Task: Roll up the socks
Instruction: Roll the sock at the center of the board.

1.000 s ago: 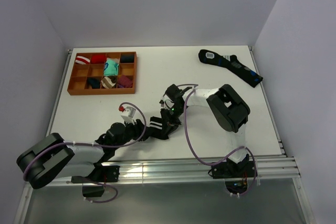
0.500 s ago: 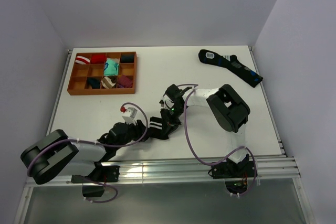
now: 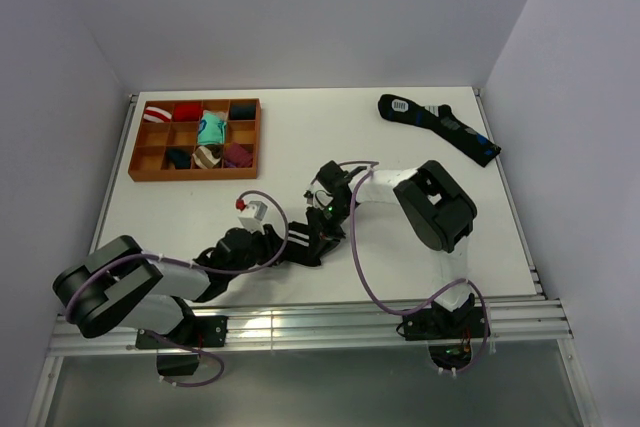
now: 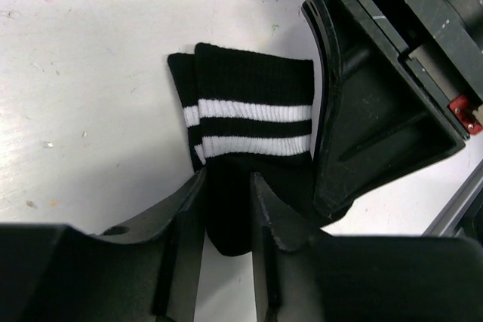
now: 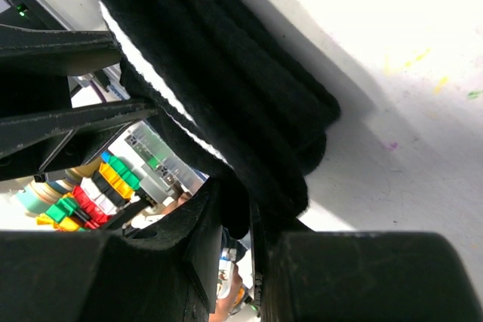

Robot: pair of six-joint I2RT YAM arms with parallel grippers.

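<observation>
Left gripper pinches the black striped socks, cuff at 12 o'clock; right gripper pinches them too. A weak pinch could let them slip loose

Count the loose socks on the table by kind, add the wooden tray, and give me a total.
Black socks with white stripes: 2
Long dark sock with blue marks: 1
Wooden tray: 1
Total: 4
</observation>
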